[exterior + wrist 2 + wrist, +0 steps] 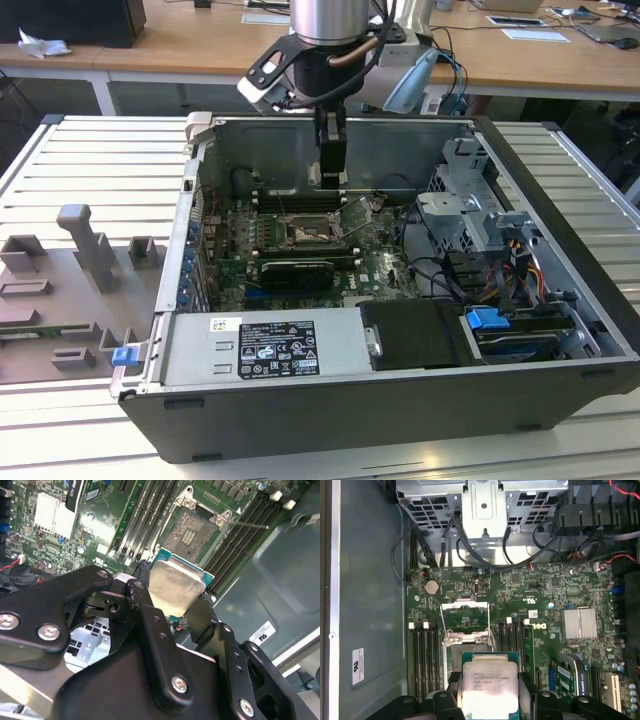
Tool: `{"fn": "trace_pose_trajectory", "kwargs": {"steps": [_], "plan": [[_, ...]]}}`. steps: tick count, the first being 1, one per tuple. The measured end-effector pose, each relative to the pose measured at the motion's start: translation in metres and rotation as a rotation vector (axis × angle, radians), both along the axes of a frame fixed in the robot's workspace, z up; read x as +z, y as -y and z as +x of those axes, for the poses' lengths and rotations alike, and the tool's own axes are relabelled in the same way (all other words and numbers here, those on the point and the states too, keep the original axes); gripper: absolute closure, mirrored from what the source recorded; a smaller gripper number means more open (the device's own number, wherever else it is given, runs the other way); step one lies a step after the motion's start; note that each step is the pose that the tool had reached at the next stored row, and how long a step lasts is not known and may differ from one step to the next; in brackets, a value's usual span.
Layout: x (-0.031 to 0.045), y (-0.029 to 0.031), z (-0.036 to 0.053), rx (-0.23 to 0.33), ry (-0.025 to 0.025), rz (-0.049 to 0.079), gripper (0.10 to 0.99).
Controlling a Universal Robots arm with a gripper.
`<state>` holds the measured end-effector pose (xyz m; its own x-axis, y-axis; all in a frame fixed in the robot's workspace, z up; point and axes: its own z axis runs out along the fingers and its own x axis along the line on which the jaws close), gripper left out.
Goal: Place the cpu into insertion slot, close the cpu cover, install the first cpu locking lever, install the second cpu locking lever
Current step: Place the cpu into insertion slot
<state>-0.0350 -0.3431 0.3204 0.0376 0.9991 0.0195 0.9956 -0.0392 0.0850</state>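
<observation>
- The cpu [490, 687], a small flat square chip with a pale silver metal top and green edging, is clamped by opposite edges between the black gripper's [174, 599] two fingers [144, 602].
- The arm hangs straight down at the upper middle of the exterior view, inside the open dark-grey computer case [560, 200].
- Just past the chip and clear of it, the insertion slot [466, 650], a square dark socket with a silvery rim, lies bare.
- The cpu cover [465, 612], a silvery metal frame, stands open beside the slot.
- Long black memory slots [425, 660] flank the socket.
</observation>
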Motion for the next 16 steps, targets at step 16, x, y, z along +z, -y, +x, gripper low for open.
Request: {"fn": "trace_pose_trajectory", "kwargs": {"steps": [16], "plan": [[-0.0122, -0.0001, -0.0006, 0.026, 0.0009, -0.001, 0.549]]}}
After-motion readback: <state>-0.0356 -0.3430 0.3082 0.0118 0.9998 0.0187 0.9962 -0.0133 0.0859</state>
